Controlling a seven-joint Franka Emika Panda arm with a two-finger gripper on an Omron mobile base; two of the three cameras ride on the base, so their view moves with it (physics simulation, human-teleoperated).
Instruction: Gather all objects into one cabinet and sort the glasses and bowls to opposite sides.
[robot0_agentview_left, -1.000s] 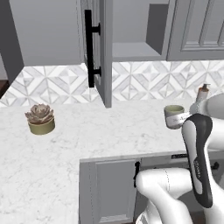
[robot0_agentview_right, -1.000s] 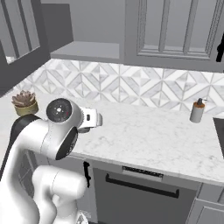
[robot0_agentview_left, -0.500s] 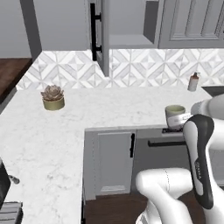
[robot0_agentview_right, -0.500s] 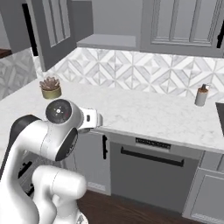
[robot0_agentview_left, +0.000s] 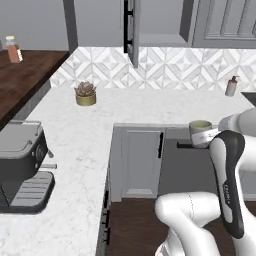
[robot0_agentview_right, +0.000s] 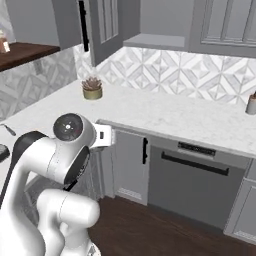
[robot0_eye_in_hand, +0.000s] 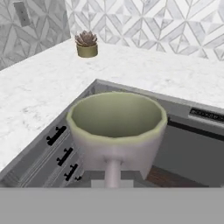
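Potted succulent (robot0_agentview_left: 85, 93) sits near the table's (robot0_agentview_left: 85, 135) back edge. Wall cabinet (robot0_agentview_left: 159, 22) is above it, door (robot0_agentview_left: 131, 30) swung open. Grey-taupe mug (robot0_agentview_left: 200, 133) is held by its handle in the pincer (robot0_agentview_left: 216, 134), carried in the air off the table's front edge, upright, above the lower cabinets (robot0_agentview_left: 140, 162).

You have broad bare white marble counter (robot0_agentview_left: 150, 107) across mid-frame in the left base view. The open grey panelled cabinet door (robot0_agentview_left: 131, 30) juts out at top centre, narrowing entry to the grey shelf (robot0_agentview_left: 162, 39). The small potted succulent (robot0_agentview_left: 85, 93) stands left of that.
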